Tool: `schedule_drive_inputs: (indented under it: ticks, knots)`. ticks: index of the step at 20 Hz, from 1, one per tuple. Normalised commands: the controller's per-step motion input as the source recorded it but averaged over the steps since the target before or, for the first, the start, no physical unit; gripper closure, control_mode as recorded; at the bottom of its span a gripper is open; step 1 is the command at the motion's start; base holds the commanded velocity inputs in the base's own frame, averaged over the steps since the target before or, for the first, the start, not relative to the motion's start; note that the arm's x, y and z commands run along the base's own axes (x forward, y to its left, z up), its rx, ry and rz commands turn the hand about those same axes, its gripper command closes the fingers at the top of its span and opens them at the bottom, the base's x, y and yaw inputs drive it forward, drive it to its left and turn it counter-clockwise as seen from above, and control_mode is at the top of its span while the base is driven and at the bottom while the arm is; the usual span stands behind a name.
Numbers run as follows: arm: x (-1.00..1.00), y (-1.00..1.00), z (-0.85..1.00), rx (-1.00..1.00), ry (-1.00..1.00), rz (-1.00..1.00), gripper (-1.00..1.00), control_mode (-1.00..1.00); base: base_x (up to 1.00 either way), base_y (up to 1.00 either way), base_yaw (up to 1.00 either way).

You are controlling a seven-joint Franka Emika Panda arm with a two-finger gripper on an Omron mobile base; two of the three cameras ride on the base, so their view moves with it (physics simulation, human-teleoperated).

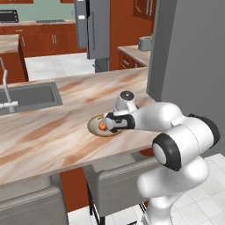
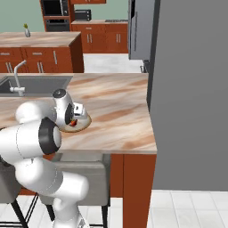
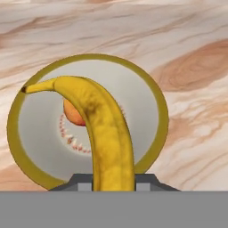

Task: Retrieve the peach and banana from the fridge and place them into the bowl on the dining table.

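Banana (image 3: 107, 133) is clamped in the gripper (image 3: 113, 182) over the peach (image 3: 73, 115) mid-frame, so it's best lowered gently into the bowl (image 3: 153, 95) before being released.

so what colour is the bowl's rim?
Olive-yellow rim on the bowl, pale grey inside; hand view.

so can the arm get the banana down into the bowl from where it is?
Probably yes: the fingers hold the banana right over the bowl, with just the peach inside, partly under it.
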Motion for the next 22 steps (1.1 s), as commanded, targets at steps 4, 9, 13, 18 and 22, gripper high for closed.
schedule_drive_inputs:
  ticks: [4, 9, 13, 18, 22]
  knots:
    - [0.30, 0.00, -0.17, 0.00, 0.04, -0.06, 1.00, -1.00, 0.00, 0.00, 0.00]
    - [0.28, 0.10, -0.22, 0.00, 0.04, -0.05, 1.00, -1.00, 0.00, 0.00, 0.00]
    - [0.23, 0.24, -0.23, -0.01, 0.04, -0.01, 1.00, -1.00, 0.00, 0.00, 0.00]
    - [0.30, 0.19, -0.26, -0.01, 0.05, -0.01, 1.00, -1.00, 0.00, 0.00, 0.00]
    - [0.41, 0.00, -0.20, 0.00, 0.02, -0.03, 1.00, -1.00, 0.00, 0.00, 0.00]
